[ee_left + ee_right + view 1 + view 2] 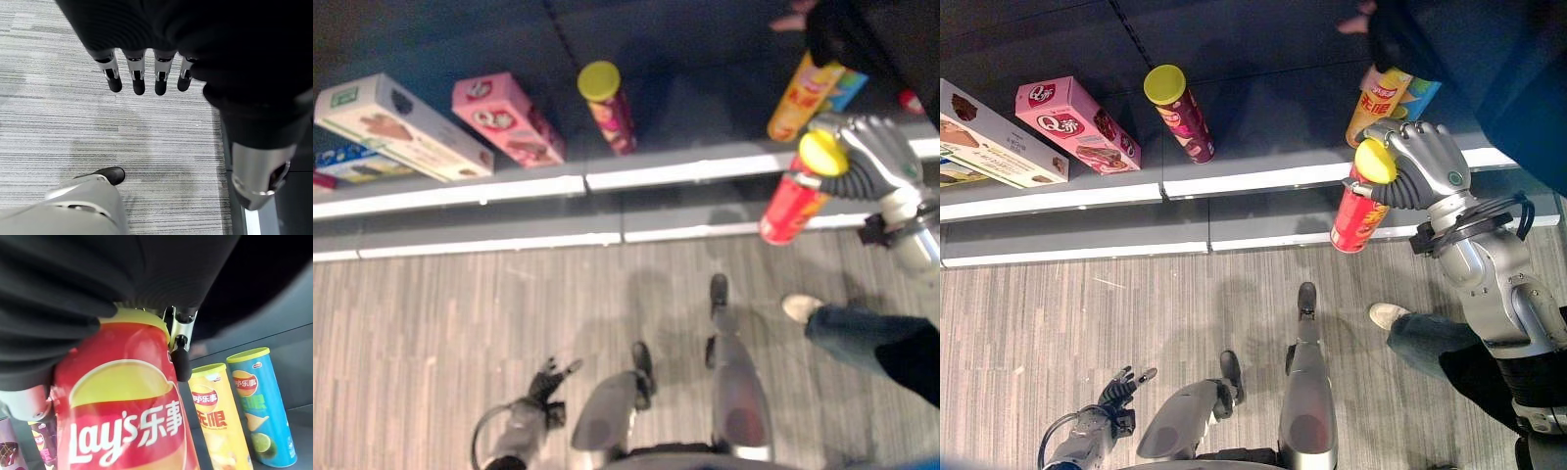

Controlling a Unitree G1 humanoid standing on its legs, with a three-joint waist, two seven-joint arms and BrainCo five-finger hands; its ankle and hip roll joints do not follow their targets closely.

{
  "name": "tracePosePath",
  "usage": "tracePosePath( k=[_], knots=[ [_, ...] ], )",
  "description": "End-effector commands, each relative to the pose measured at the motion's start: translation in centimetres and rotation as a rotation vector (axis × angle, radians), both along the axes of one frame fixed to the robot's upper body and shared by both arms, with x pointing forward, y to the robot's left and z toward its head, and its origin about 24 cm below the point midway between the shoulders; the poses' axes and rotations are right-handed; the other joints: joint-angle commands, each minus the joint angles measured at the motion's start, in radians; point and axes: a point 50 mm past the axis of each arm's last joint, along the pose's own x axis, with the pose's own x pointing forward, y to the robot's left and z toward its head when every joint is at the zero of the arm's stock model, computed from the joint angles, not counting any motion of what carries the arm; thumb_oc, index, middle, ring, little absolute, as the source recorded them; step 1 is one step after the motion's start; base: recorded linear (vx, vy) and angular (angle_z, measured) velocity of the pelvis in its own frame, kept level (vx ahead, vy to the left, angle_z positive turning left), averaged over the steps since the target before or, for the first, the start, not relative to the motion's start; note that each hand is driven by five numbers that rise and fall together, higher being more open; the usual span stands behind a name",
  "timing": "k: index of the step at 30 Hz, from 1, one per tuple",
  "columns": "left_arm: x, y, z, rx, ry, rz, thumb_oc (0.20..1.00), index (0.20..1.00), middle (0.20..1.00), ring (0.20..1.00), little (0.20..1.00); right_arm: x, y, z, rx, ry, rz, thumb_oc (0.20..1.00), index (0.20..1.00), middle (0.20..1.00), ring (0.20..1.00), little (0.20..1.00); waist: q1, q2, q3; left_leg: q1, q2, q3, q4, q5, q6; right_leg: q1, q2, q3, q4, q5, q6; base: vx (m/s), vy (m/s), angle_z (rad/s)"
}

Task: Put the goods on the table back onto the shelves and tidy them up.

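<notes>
At the right, the right hand (1422, 162) is curled tight round a red can (1359, 213), just before a yellow can (1378, 106) on the shelf (1234, 181). A person's arm (1449, 44) is above. At the bottom left, the left hand (1121, 390) hangs loose.

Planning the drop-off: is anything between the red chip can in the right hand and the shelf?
Nothing visible blocks it. The right hand holds the red chip can at the shelf edge, beside the yellow chip can; a person's hand reaches in farther back.

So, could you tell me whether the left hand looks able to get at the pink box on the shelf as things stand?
Probably not yet. The left hand hangs low over the floor, fingers open, well short of the pink box on the shelf. Nothing blocks the way; the arm would simply need to lift and extend.
</notes>
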Motion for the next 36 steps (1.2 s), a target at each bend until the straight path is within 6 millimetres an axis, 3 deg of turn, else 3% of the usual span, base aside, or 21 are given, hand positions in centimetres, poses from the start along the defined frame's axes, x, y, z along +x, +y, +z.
tracePosePath(
  k=[1,36],
  knots=[
    [-0.7,2.06,0.32,0.073,0.009,0.01,1.0,1.0,1.0,1.0,1.0,-1.13,1.56,3.3,0.027,-0.184,0.095,0.2,0.2,0.2,0.2,0.2,0.018,-0.033,-0.04,-0.052,0.036,-0.064,0.048,0.001,-0.028,0.01,-0.088,-0.028,0.114,-0.061,0.139,0.0,0.0,0.0],
    [-0.59,1.71,0.25,0.075,0.014,-0.012,1.0,1.0,1.0,1.0,1.0,-0.96,1.66,2.66,0.047,-0.15,0.112,0.2,0.2,0.2,0.2,0.2,0.03,-0.045,-0.037,-0.056,0.03,-0.073,0.05,0.004,-0.029,0.017,-0.102,-0.041,0.102,-0.042,0.146,0.0,0.001,0.01]
  ],
)
